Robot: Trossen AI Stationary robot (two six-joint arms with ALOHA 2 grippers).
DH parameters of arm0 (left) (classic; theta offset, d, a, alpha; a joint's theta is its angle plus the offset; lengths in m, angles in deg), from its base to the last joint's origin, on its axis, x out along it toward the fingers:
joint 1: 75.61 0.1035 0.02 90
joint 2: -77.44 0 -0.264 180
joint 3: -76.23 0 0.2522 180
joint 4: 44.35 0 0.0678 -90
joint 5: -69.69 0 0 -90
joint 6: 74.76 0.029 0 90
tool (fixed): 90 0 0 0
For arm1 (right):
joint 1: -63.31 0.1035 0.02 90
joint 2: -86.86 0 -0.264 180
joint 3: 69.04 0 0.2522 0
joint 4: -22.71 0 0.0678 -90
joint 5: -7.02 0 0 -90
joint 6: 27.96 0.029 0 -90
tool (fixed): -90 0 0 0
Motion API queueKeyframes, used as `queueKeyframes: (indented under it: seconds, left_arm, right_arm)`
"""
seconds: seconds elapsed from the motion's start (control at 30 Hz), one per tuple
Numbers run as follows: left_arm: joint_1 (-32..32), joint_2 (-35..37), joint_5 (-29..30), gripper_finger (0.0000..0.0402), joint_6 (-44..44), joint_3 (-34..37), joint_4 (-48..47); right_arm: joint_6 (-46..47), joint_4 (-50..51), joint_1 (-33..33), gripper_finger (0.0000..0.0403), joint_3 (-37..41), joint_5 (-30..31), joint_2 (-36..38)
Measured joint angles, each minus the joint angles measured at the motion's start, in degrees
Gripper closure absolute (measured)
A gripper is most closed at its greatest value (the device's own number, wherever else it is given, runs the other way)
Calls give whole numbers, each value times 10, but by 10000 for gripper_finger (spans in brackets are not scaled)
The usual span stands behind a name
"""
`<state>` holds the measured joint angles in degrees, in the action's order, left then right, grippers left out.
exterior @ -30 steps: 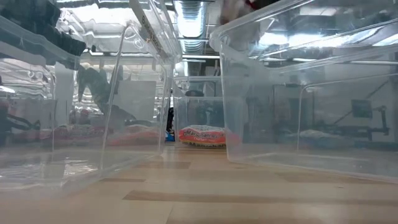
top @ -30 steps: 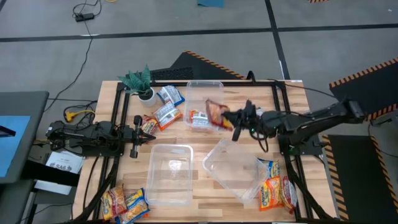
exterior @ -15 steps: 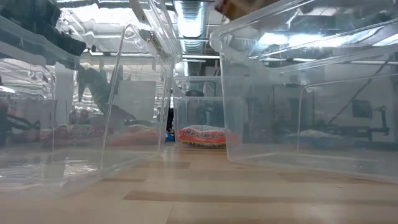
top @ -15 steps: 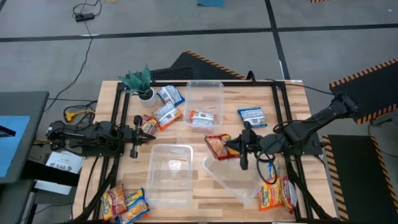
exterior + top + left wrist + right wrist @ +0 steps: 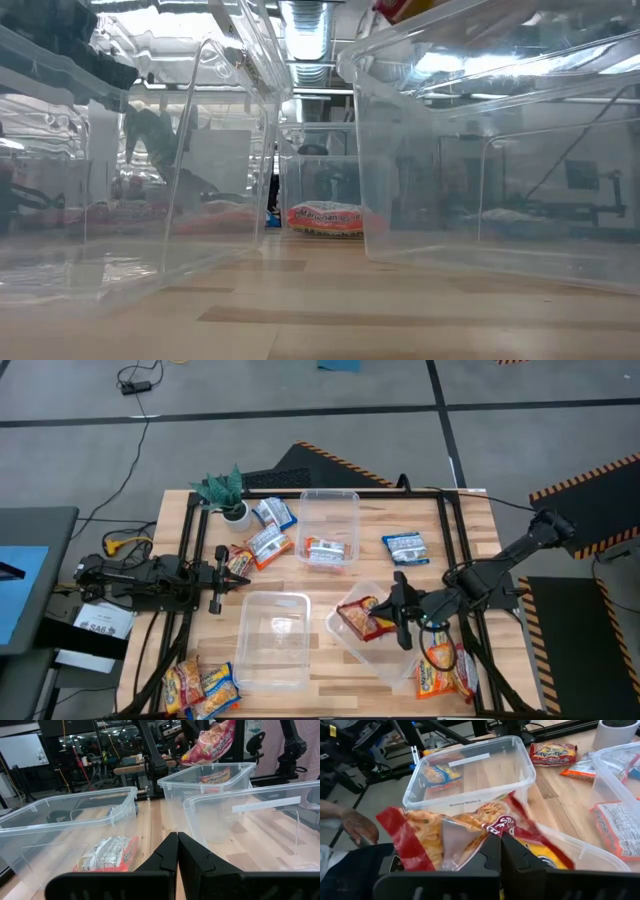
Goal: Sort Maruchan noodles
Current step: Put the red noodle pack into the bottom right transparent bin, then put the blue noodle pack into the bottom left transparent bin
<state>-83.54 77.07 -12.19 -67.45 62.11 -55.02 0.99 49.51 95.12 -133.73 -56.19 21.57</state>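
right gripper [image 5: 398, 622]: my fingers were clamped on a red packet [image 5: 360, 617] above the near-right bin [image 5: 352, 645] | left gripper [image 5: 236, 576]: fingers together, idle at left edge | done: one packet in far bin [image 5: 329, 498] | left: packets scattered on table [image 5: 470, 540]

Three clear bins [image 5: 276, 638] on the surface. One green potted plant [image 5: 226, 491]. Ramen packets [image 5: 267, 544]: three blue-white, three red including the one held aloft, about five orange-yellow, counts at the near corners uncertain. Two grippers [image 5: 396, 622].
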Motion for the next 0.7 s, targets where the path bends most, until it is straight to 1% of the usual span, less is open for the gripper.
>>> queueKeyframes:
  seconds: [0.23, 0.4, 0.53, 0.7]
  left_arm:
    - [0, 0, 0, 401, 0, 0, 0]
    - [0, 0, 0, 401, 0, 0, 0]
    - [0, 0, 0, 401, 0, 0, 0]
    - [0, 0, 0, 401, 0, 0, 0]
  right_arm:
    - [2, 0, 0, 368, 0, 0, 0]
    - [37, 0, -3, 346, 0, -12, 0]
    - [42, 0, -5, 316, 0, -12, 0]
    - [42, 0, -11, 262, 0, -12, 1]
